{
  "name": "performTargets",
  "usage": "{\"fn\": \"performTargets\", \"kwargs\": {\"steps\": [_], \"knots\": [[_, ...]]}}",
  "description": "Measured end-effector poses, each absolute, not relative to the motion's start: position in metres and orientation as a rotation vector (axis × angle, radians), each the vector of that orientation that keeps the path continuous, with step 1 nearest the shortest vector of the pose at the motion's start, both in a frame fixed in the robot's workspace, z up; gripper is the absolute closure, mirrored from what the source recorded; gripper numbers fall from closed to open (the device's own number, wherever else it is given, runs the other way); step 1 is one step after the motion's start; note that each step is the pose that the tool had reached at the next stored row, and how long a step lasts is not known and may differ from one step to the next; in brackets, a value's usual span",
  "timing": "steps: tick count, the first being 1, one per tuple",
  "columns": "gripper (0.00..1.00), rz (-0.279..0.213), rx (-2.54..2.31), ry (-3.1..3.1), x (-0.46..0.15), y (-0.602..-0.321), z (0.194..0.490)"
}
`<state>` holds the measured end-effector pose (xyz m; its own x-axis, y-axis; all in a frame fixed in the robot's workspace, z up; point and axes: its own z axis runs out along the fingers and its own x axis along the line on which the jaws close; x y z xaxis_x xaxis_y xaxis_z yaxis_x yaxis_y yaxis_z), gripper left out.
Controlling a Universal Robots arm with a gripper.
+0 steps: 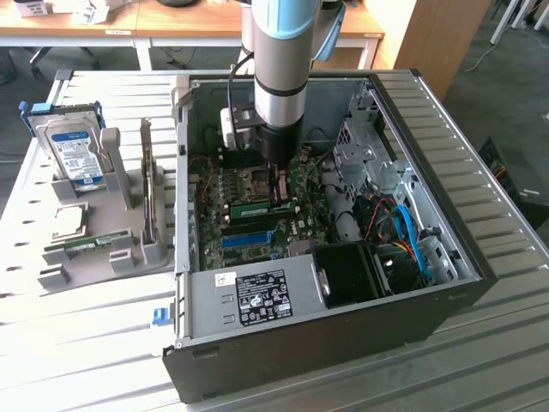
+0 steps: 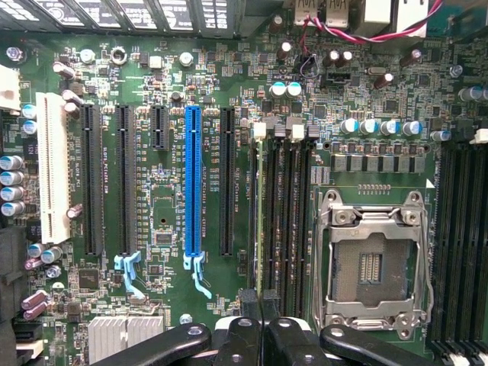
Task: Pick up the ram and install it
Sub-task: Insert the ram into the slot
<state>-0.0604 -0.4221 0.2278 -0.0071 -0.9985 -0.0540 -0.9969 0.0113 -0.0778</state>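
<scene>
While ram sits slotted, gripper over its end

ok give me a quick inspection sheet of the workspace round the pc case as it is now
surface: slatted metal table; open computer case lying on it, motherboard exposed
job's things: ram standing edge-up on the motherboard, near the processor socket
clutter: grey holder at the exterior view's left, with a hard drive, a square silver chip and a second green stick
hand: hand shut, fingertips at one end of the ram; whether it grips it cannot be told
cables: blue and orange cables inside the case; black cable beside the arm
surroundings: wooden desks behind
</scene>
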Motion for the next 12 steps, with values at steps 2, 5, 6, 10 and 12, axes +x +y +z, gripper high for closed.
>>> {"fn": "performTargets", "kwargs": {"steps": [2, 5, 6, 10, 12], "knots": [[0.88, -0.026, -2.145, 2.165, -0.0604, -0.4221, 0.2275], [0.88, -0.026, -2.146, 2.165, -0.0604, -0.4221, 0.227], [0.88, -0.026, -2.145, 2.165, -0.0604, -0.4221, 0.2268], [0.88, -0.026, -2.145, 2.165, -0.0604, -0.4221, 0.2256], [0.88, -0.026, -2.145, 2.165, -0.0604, -0.4222, 0.225]]}}
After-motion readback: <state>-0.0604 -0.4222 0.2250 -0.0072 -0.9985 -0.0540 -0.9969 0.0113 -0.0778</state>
